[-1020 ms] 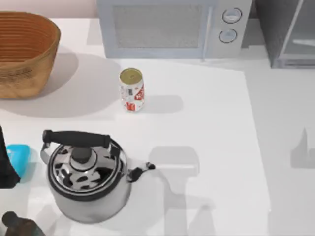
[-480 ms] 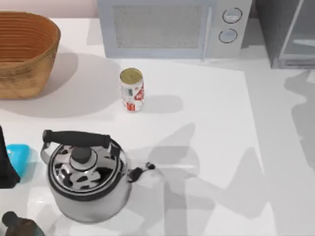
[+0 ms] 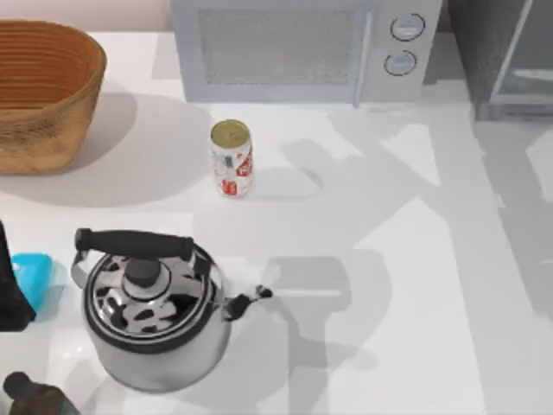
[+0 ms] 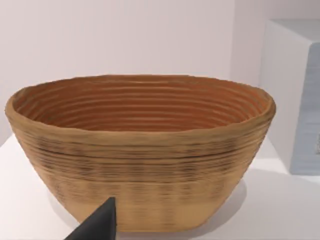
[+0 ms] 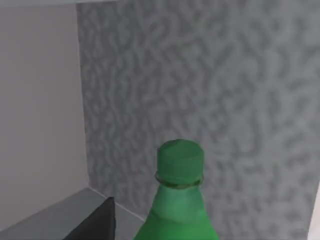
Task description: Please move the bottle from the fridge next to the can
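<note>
The green bottle (image 5: 179,200), with its green cap (image 5: 180,161), stands upright inside the fridge (image 3: 510,60) at the table's back right, in front of a mottled grey inner wall. A dark edge of my right gripper (image 5: 95,222) sits close beside the bottle's shoulder; contact cannot be told. The small white can (image 3: 231,159), with red markings and a gold top, stands upright on the table in front of the microwave's left half. My left gripper (image 4: 97,225) is at the table's left side, facing the basket.
A woven basket (image 3: 82,65) fills the back left corner. A light grey microwave (image 3: 302,47) stands at the back. A steel kettle (image 3: 151,316) with a black handle sits front left, near a blue object (image 3: 33,275) and a dark brown bottle (image 3: 30,398).
Broad arm shadows have spread across the table's right half, reaching up toward the microwave and fridge. The can, kettle and basket have not moved.
</note>
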You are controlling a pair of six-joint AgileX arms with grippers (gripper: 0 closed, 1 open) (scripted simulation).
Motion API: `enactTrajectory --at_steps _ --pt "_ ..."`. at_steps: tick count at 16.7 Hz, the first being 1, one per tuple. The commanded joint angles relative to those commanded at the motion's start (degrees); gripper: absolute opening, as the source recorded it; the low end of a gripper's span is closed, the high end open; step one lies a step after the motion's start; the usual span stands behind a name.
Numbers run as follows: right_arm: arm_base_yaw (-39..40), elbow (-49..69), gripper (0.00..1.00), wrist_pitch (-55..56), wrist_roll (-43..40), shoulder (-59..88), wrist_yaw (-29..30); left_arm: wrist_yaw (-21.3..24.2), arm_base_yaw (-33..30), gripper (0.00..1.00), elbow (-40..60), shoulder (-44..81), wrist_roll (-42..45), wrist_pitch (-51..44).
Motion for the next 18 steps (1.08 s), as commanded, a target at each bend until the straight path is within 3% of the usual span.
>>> enactTrajectory --at_steps 4,8,18 --pt "0.70 9.93 1.00 6.45 -0.11 16.75 8.23 0.00 0.00 1.00 0.00 0.00 0.00 0.00" --pt "0.99 15.31 1.00 9.97 -0.13 24.97 12.67 0.00 0.00 1.00 0.00 0.00 0.00 0.00" --pt "-1.25 18.82 1.00 8.76 -0.16 27.06 10.79 0.00 0.00 1.00 0.00 0.00 0.00 0.00"
